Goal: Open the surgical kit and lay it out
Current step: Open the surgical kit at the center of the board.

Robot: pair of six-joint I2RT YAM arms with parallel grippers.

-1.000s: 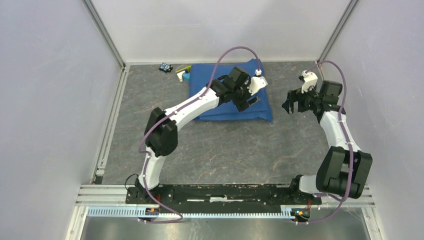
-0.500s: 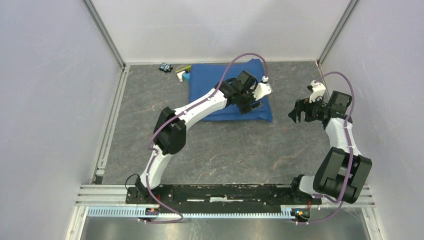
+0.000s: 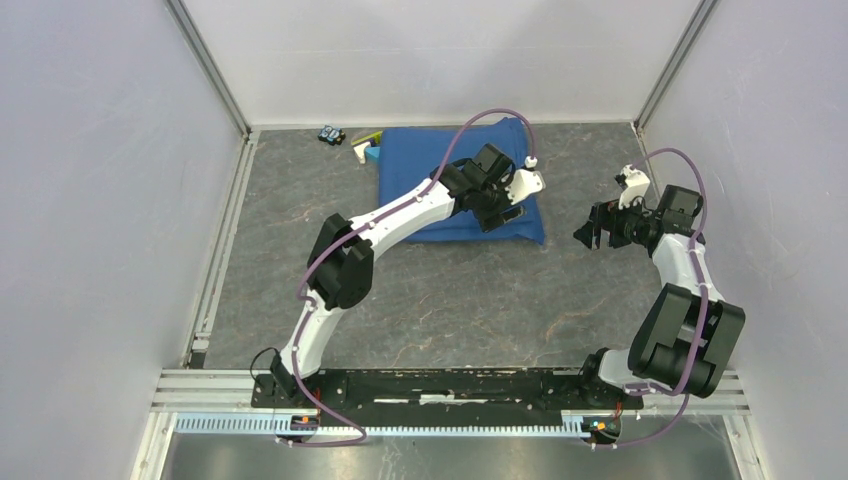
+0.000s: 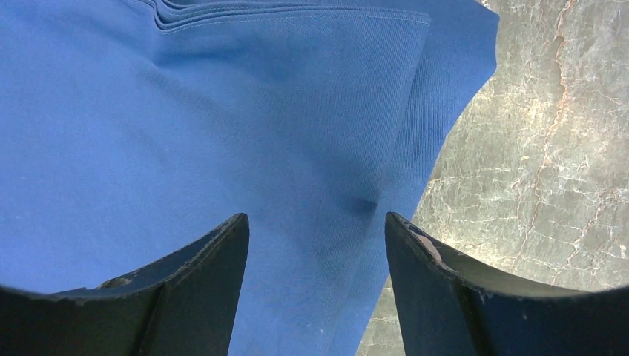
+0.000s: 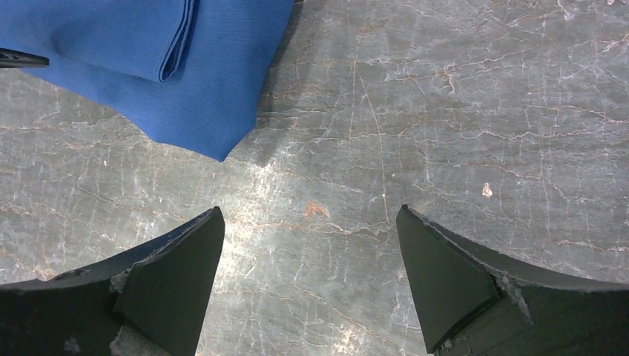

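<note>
The surgical kit (image 3: 415, 150) is a flat bundle, still folded inside its blue cloth wrap, at the back middle of the table. Its contents are hidden. My left gripper (image 3: 505, 214) is low over the bundle's near right part. In the left wrist view it (image 4: 317, 222) is open, with smooth blue cloth (image 4: 222, 111) between the fingers and the wrap's right edge just beyond them. My right gripper (image 3: 592, 232) hangs to the right of the bundle. It (image 5: 310, 215) is open over bare table, and the wrap's near corner (image 5: 200, 104) lies ahead and to the left.
A small white, yellow and blue block toy (image 3: 366, 147) touches the bundle's back left corner. A small dark object (image 3: 331, 134) lies further left by the back wall. White walls with metal posts close in the table on three sides.
My left gripper has moved lower over the bundle's near right part. My right gripper has drawn back toward the near side and slightly right.
</note>
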